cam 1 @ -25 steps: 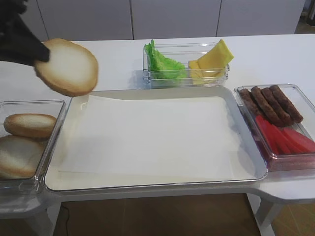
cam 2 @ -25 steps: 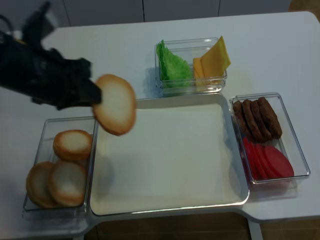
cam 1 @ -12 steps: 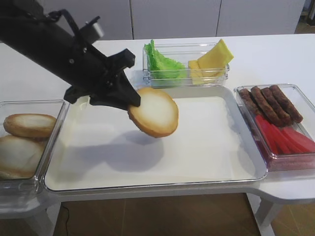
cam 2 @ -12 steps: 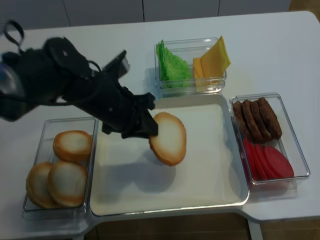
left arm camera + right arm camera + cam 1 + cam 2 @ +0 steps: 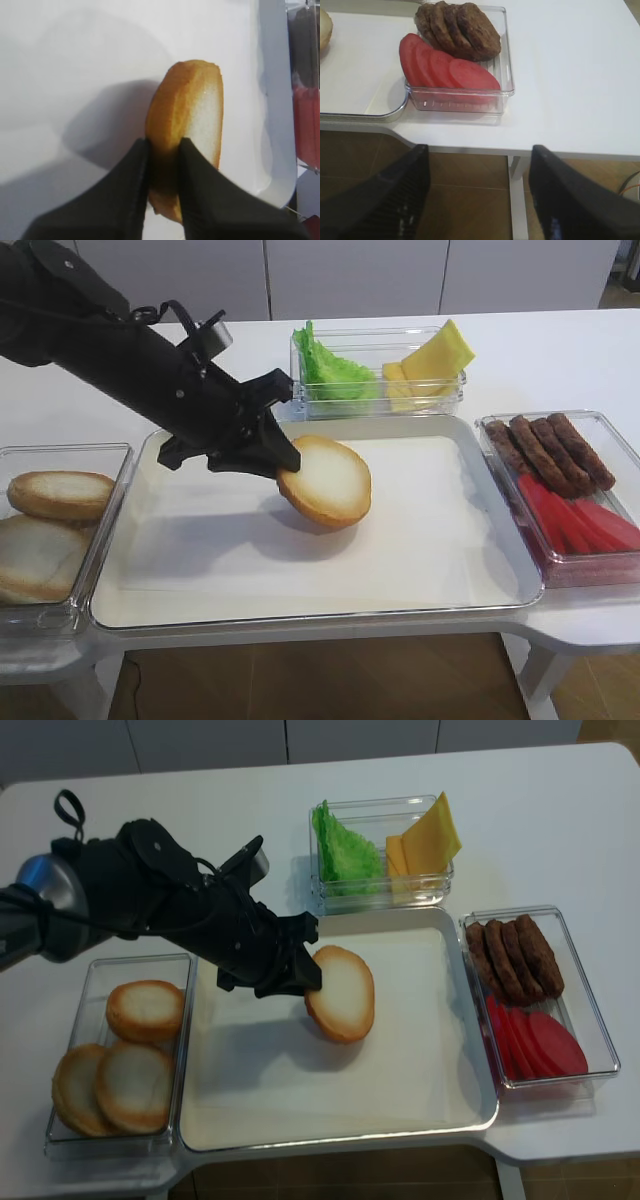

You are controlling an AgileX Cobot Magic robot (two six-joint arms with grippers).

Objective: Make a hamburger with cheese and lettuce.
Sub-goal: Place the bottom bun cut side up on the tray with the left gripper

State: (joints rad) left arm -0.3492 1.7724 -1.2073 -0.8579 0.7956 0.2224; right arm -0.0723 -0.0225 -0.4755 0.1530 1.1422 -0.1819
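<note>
A: Far left on the bench (image 5: 560, 350), a clear bin (image 5: 95, 970) holds three spare bun halves (image 5: 146, 1010).

B: And just right of it, the left gripper (image 5: 285, 455) reaches over the tray (image 5: 480, 430), jaws pinching the hamburger (image 5: 325, 480) bun half by its edge.

A: The bun is tilted, pale cut face turned toward the near right, lower crust right down at the tray's white liner; touching or not, I cannot tell.

B: The left wrist view shows it edge-on, both black fingers (image 5: 197, 185) pressed against the crust (image 5: 165, 115).

A: Past the far edge of the tray, one clear box carries the lettuce (image 5: 330, 370) on its left and the cheese (image 5: 435, 355) on its right, slices leaning up.

B: At the right, another clear box (image 5: 610, 430) has brown meat pieces (image 5: 550, 450) at the far end, red slices (image 5: 575, 520) nearer.

A: The right gripper (image 5: 475, 200) hangs off the near right edge of the bench, jaws spread wide, nothing between them.
</note>
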